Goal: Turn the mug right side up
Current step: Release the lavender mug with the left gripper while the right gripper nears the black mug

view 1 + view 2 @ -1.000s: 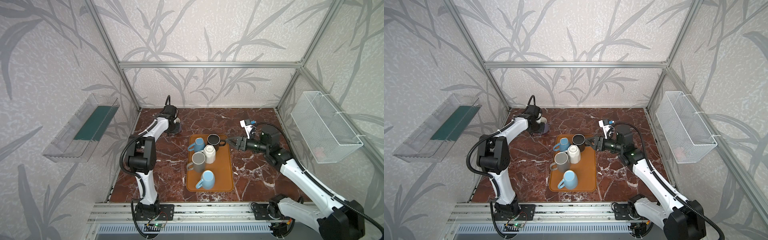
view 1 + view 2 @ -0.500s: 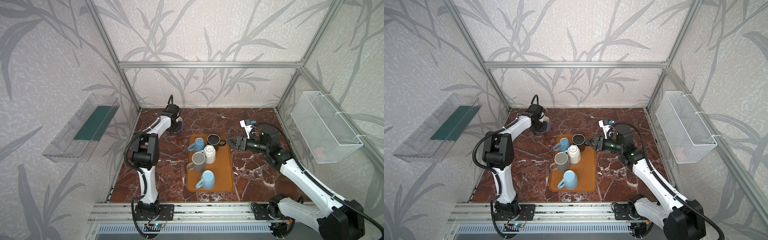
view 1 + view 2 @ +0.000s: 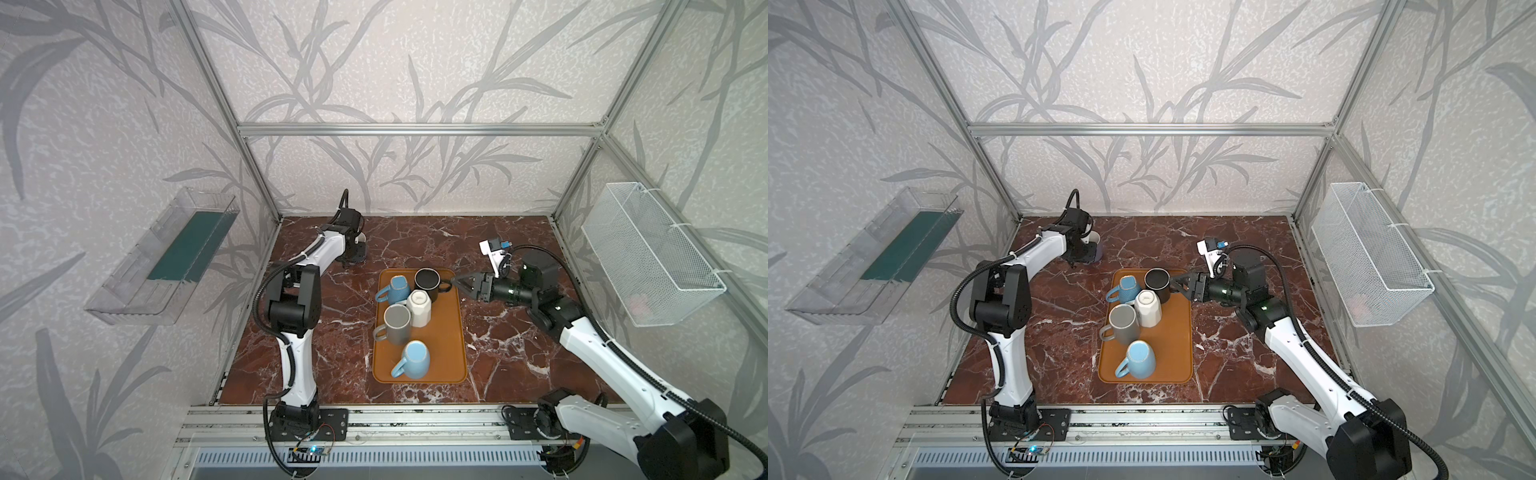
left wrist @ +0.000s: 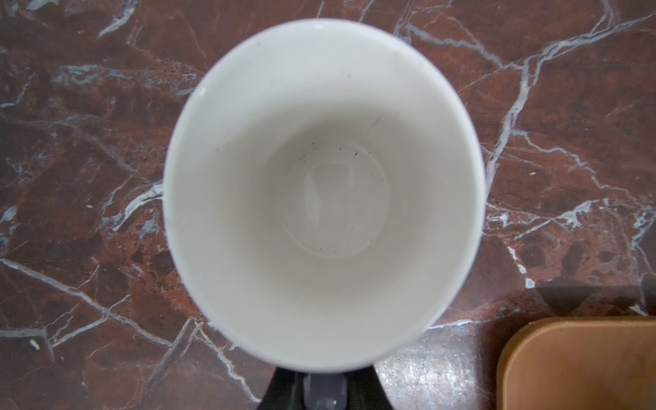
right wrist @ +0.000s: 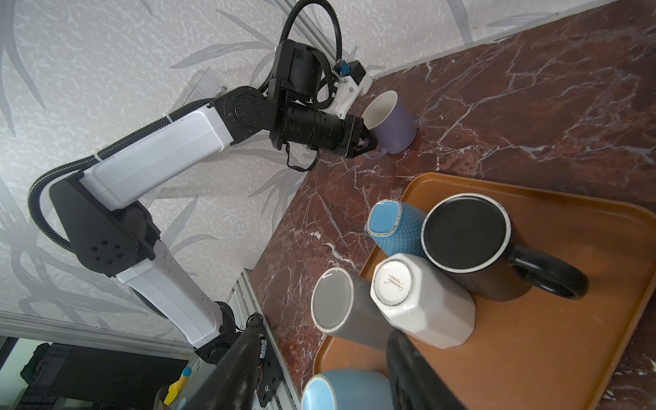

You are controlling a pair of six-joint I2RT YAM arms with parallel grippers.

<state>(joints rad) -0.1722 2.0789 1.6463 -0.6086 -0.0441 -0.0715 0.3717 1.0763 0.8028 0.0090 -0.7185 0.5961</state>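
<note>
Purple mug (image 5: 392,122) is gripped at its handle by the left gripper (image 5: 369,146). The jaws are nearly closed, clamped on the thin handle loop and not on the body. This leaves the mouth clear, and its white interior fills the left wrist view.

The mug is seen with its mouth upward and its base apparently on the marble table (image 3: 498,332). It lies just beyond the upper left corner of the orange tray (image 3: 444,353) in both top views. The turning step is judged done or nearly done; release is judged to be outstanding.

The right gripper (image 3: 459,282) is held level at the upper right edge of the tray. Its jaws are parted about halfway and nothing is held. The fingertips are pointed at the handle of the black mug (image 3: 427,279) and are well above it. No contact is made. This pose is judged to be a staged approach for a later grasp.

Five mugs are stood base-up on the tray:
- the black mug, at the upper edge;
- a blue dotted mug (image 3: 394,289), to its left;
- a white faceted mug (image 3: 419,307), below it;
- a grey mug (image 3: 397,324);
- a light blue mug (image 3: 413,359), lowest in the frame.
</note>
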